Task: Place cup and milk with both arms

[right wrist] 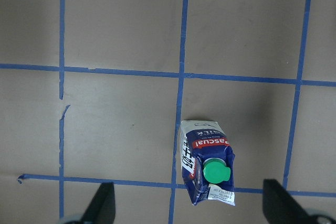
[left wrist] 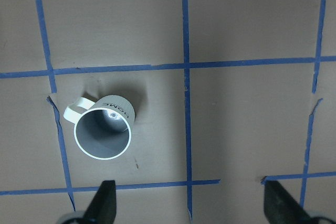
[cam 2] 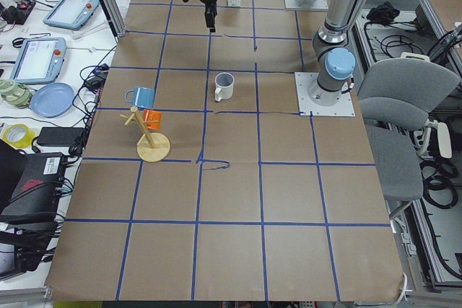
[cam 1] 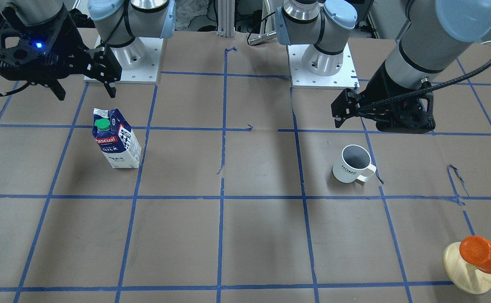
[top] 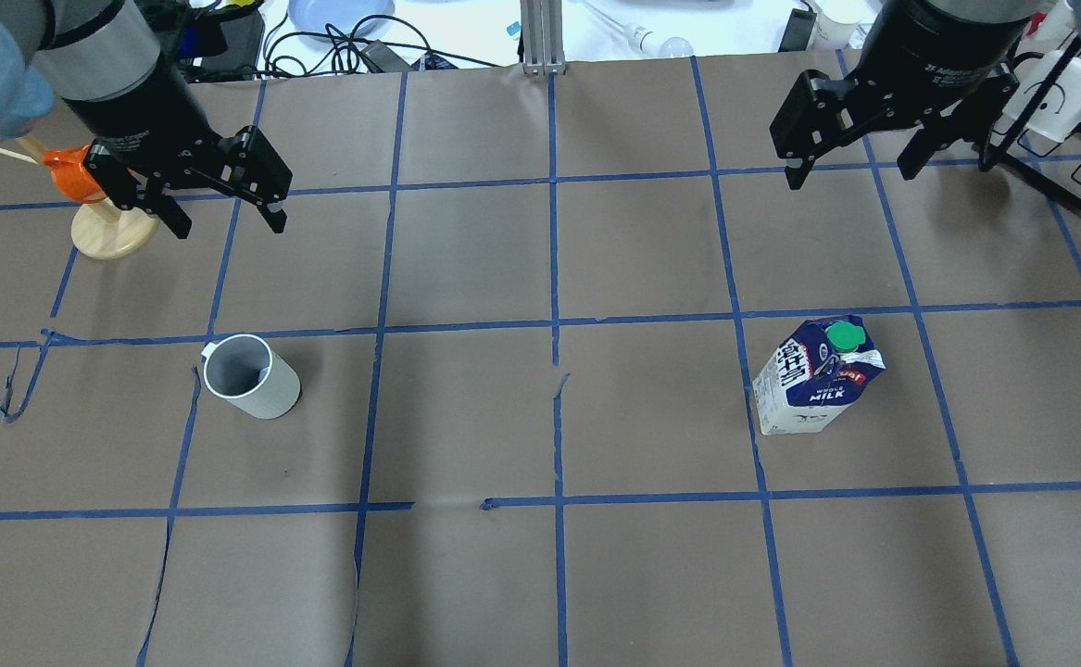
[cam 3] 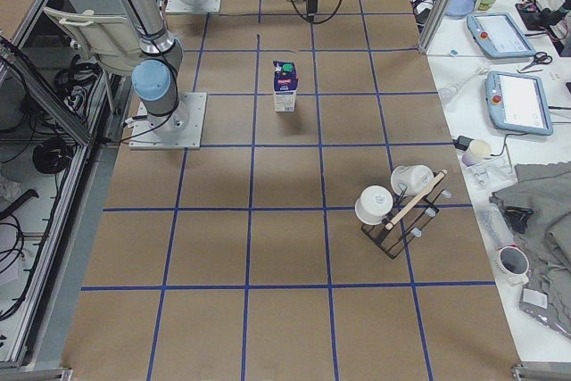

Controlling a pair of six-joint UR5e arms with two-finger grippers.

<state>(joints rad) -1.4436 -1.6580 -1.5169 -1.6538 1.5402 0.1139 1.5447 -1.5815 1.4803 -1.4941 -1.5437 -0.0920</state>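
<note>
The cup point(cam 1: 352, 164) is a white mug with a grey inside. It stands upright on the table, and it also shows in the overhead view point(top: 251, 375) and the left wrist view point(left wrist: 103, 129). My left gripper point(top: 228, 222) hangs open and empty above the table, clear of the cup. The milk point(cam 1: 117, 141) is a blue and white carton with a green cap. It stands upright, and it also shows in the overhead view point(top: 813, 380) and the right wrist view point(right wrist: 206, 161). My right gripper point(top: 850, 171) hangs open and empty above the table, clear of the carton.
A wooden mug tree point(top: 100, 232) with an orange cup point(cam 1: 483, 252) stands near my left gripper. A black rack with white cups point(top: 1049, 102) stands beside my right gripper. Brown paper with a blue tape grid point(top: 554, 315) covers the table.
</note>
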